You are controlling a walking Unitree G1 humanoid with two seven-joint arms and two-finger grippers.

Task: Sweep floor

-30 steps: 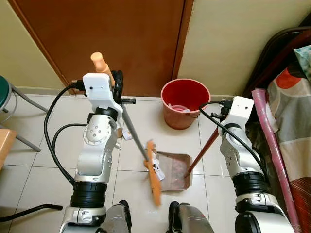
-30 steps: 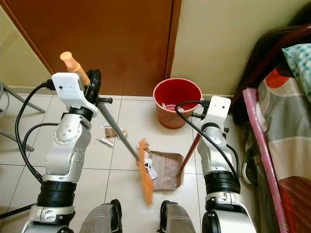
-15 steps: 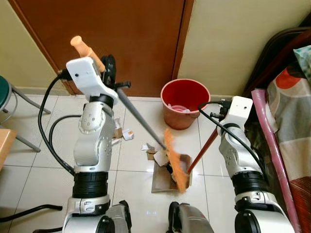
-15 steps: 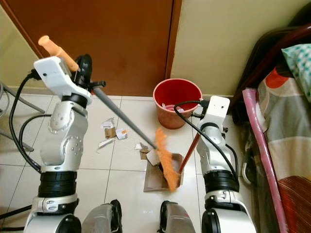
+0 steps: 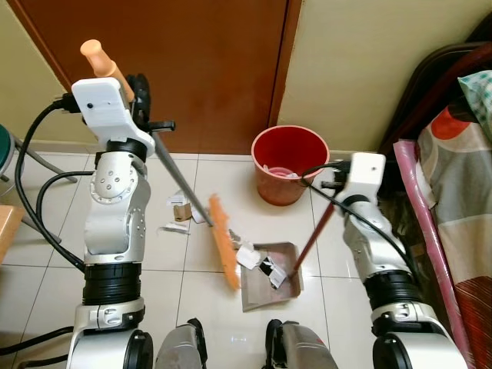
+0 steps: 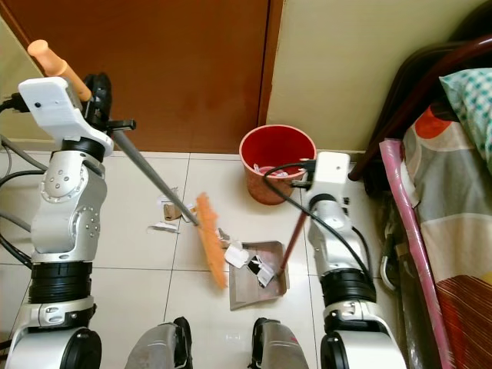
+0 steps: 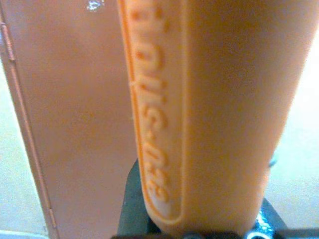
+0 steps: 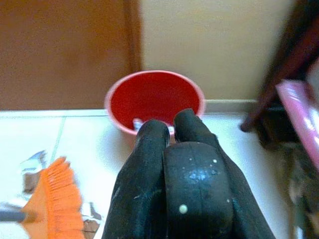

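Observation:
My left gripper [image 5: 139,88] is shut on the broom [image 5: 183,191] just below its orange grip [image 7: 214,114], up by the door. The grey shaft slants down to the orange broom head [image 5: 224,252], which stands on the tiles just left of the dustpan [image 5: 269,297]. Paper scraps [image 5: 257,260] lie in the pan's mouth. More scraps [image 5: 179,217] lie on the floor to the left of the broom head. My right gripper [image 5: 334,189] is shut on the dustpan's reddish handle [image 5: 311,238], its black fingers [image 8: 194,164] pressed together.
A red bucket [image 5: 290,163] with some litter inside stands against the wall beyond the dustpan. The brown door [image 5: 192,61] is behind it. A bed [image 5: 453,200] with a dark frame runs along the right. A stool [image 5: 9,150] stands at the far left.
The broom head swept right into the dustpan, then swung back out to its left side. Paper scraps now lie in the pan. The left arm has shifted left and the dustpan slightly.

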